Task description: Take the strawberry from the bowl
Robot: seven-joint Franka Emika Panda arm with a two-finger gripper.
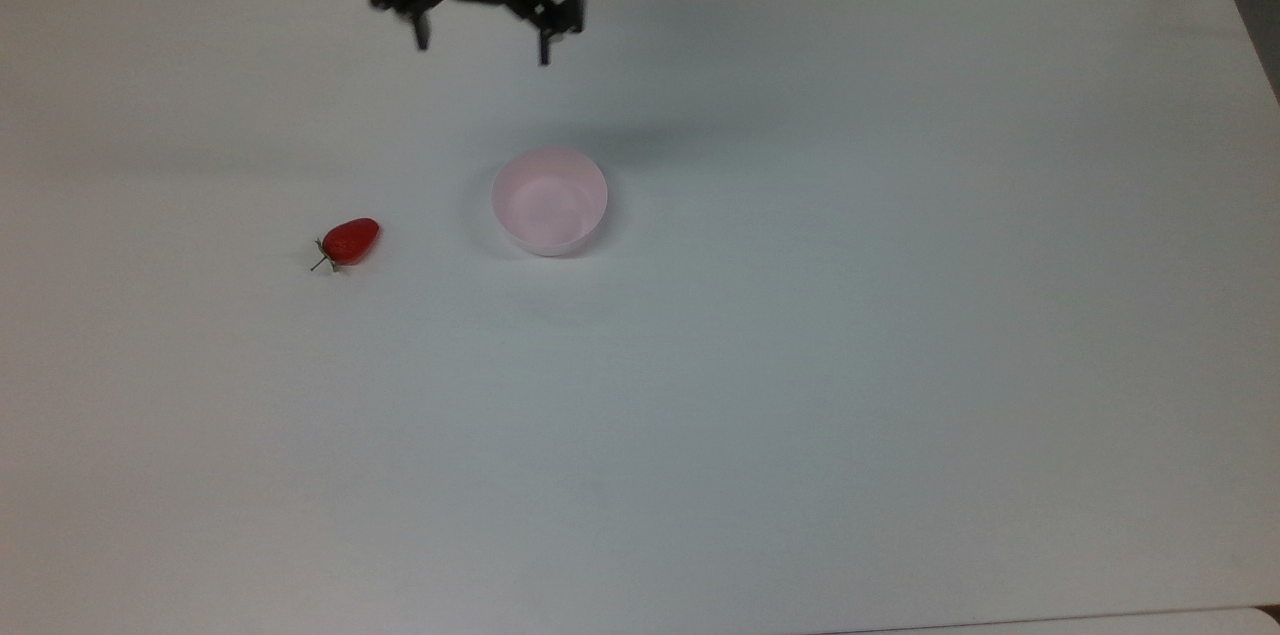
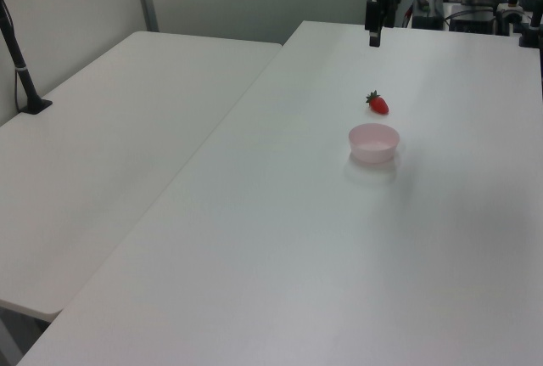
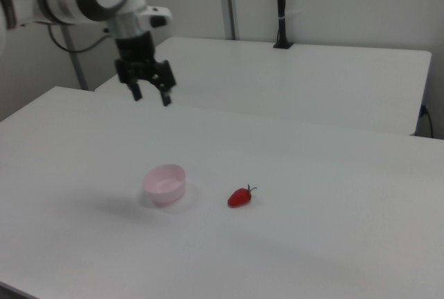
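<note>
**Strawberry out of the bowl, arm high**

The strawberry [image 1: 351, 241] lies on the worktop [image 1: 800, 415], well apart from the bowl [image 1: 549, 200]. The end effector [image 1: 481, 50] hangs above, fingers spread, holding nothing. The removal looks done; any regrasp calls for descending over the fruit.

you've got the bowl [image 1: 549, 200] sitting on the table [image 1: 800, 365], strawberry [image 1: 350, 241] on the tabletop well to its left in the top view, outside the bowl, gripper [image 1: 482, 50] up above the table behind both, nearer the top view's upper edge
</note>
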